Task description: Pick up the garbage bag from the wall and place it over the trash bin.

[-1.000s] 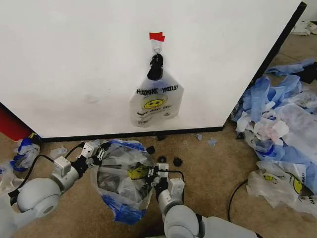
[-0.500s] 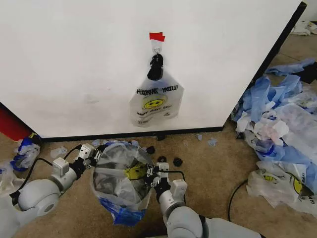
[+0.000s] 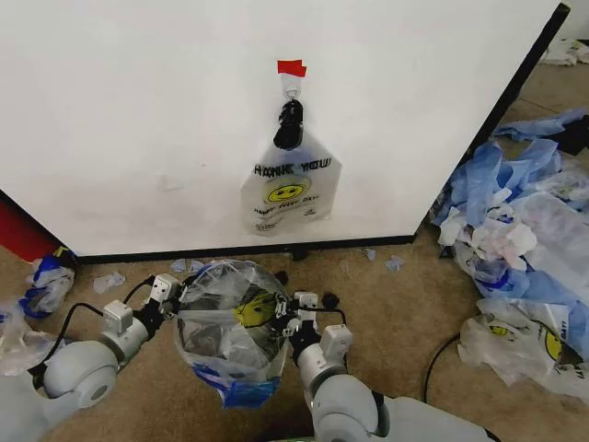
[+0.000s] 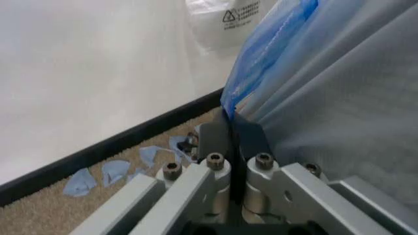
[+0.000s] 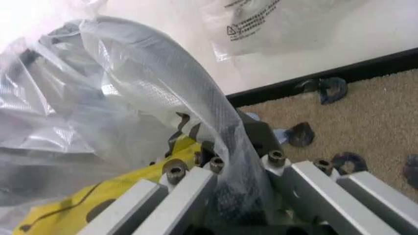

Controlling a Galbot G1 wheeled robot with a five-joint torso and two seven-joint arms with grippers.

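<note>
Left hand (image 3: 173,293) pinches the garbage bag's (image 3: 228,318) blue-trimmed edge on one side; right hand (image 3: 293,316) grips the opposite edge, seemingly to hold its mouth stretched wide between them; trash bin (image 3: 210,343) stands dark inside the plastic, near the wall (image 3: 138,120).

Two grippers, left (image 3: 173,291) and right (image 3: 293,318); several garbage bags (image 3: 230,322); one wall (image 3: 138,120).

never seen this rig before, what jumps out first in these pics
The garbage bag, see-through with a yellow smiley, is stretched between the left gripper and the right gripper low in front of the wall. A whiter smiley bag hangs on that wall, and heaped blue and white bags litter the floor to the right.
</note>
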